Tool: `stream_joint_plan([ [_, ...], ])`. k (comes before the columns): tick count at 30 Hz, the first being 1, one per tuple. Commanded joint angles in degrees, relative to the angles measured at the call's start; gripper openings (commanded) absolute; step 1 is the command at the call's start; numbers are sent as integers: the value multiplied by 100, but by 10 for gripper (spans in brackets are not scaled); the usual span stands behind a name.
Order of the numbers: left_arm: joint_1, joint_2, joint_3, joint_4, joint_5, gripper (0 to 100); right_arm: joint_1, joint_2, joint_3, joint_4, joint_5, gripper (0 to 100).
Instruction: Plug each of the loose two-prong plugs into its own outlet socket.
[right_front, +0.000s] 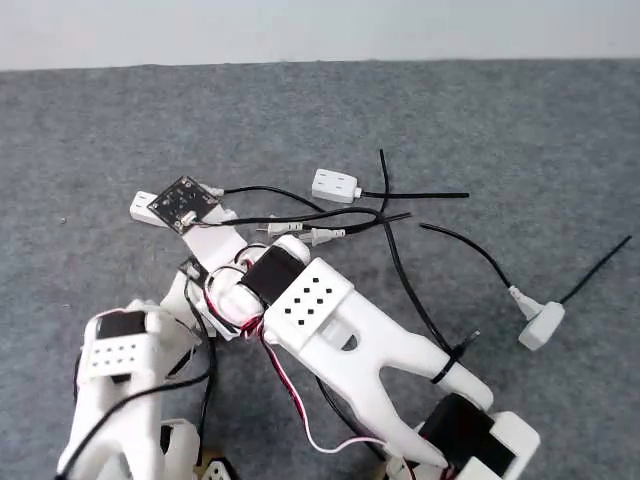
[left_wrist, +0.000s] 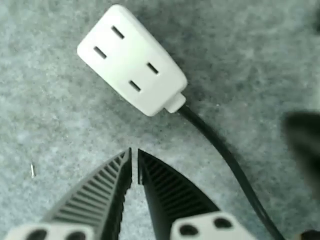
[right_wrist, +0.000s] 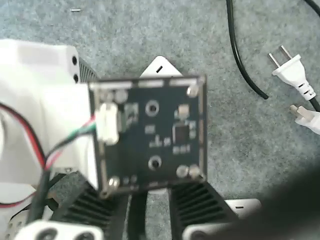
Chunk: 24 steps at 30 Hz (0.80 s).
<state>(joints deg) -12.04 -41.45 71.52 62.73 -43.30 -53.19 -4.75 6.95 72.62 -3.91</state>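
High, arms: my left arm (right_front: 120, 350) comes up from 8 o'clock and my right arm (right_front: 330, 320) from 5 o'clock, the wrists crowding together at 9.
High, count: two plugs (right_front: 326, 236) lie at centre. There are three white sockets in sight: near socket (right_front: 143, 208) at 9, half under my camera board (right_front: 183, 203); middle socket (right_front: 335, 185) at 12; far socket (right_front: 541, 325) at 4.
Left wrist: my left pincer (left_wrist: 134, 152) is closed on nothing, its tips just short of another socket, hidden in high, which lies slots up.
Right wrist: the camera board (right_wrist: 150, 135) blocks the tips of my right pincer (right_wrist: 148, 217), so I cannot tell whether it is parted or closed. The plugs (right_wrist: 290, 70) lie clear of it.
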Motion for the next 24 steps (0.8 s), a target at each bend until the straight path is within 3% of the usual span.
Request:
stream_joint_plan([
  [1, 88, -519, 110, -18, -123, 9, 4, -321, -105, 13, 62, 9],
  [10, 193, -1213, 470, 53, -123, 9, 13, -286, -70, -180, -26, 9],
  [14, 255, -1679, 637, 114, -26, 10, 84, -286, -70, -347, -545, 9],
  [19, -651, -2576, 822, -677, 2040, 11, 400, -286, 123, -901, -1459, 9],
  [24, -2101, -3314, 804, -1257, 3376, 12, 418, -286, 1380, -2949, -1565, 9],
])
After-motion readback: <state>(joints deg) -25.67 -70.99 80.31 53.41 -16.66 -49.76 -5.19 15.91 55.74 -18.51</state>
